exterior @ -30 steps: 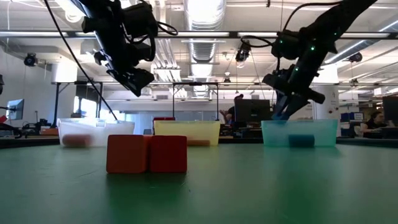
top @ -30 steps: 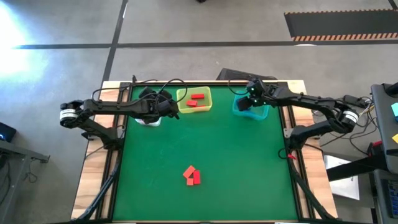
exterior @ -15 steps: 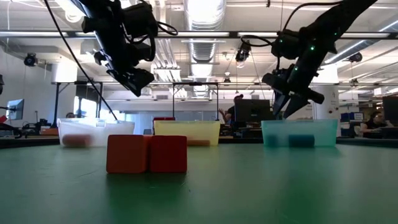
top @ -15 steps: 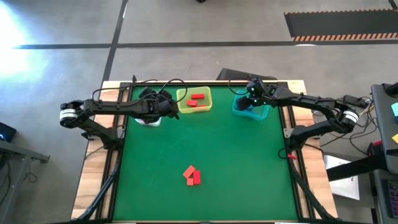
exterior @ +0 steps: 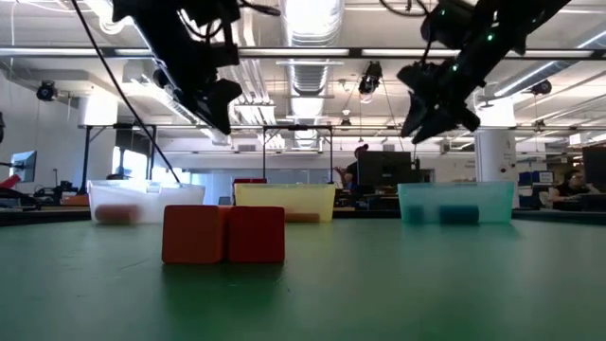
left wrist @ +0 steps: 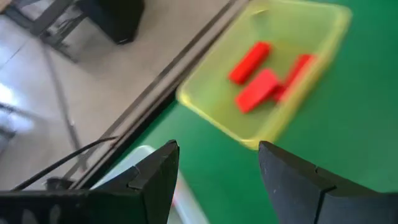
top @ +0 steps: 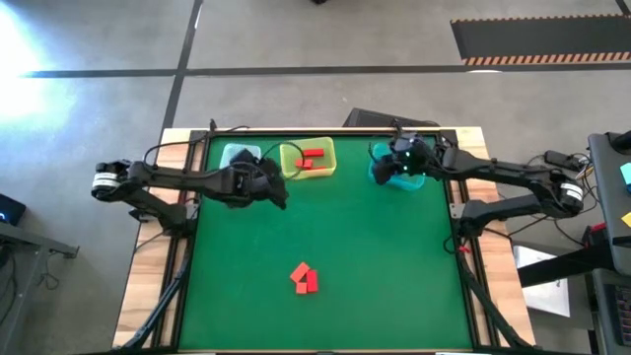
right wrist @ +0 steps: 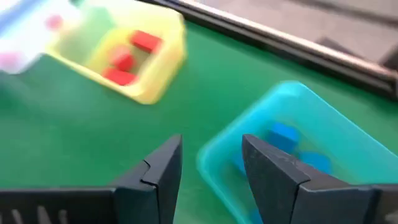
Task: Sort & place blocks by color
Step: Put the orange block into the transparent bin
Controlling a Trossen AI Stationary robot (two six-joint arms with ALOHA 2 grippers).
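Note:
Three loose blocks lie touching on the green mat, all red or orange-red, also seen near the table's middle (top: 304,278). Several red blocks (left wrist: 258,78) lie in the yellow bin (top: 308,160). Blue blocks (right wrist: 285,135) lie in the teal bin (top: 394,176). My left gripper (left wrist: 217,149) hangs open and empty above the mat just near of the clear bin (top: 240,156). My right gripper (right wrist: 211,142) hangs open and empty above the teal bin's near-left edge.
The three bins stand in a row along the table's far edge, clear at the left, yellow in the middle, teal at the right. An orange-red block (exterior: 115,214) rests in the clear bin. Open green mat lies between the bins and the loose blocks.
My right gripper has risen out of the teal bin and drifted a little toward the table's left. My left gripper has swung from over the clear bin toward the table's right and near edge, uncovering that bin. The blocks on the mat have not moved.

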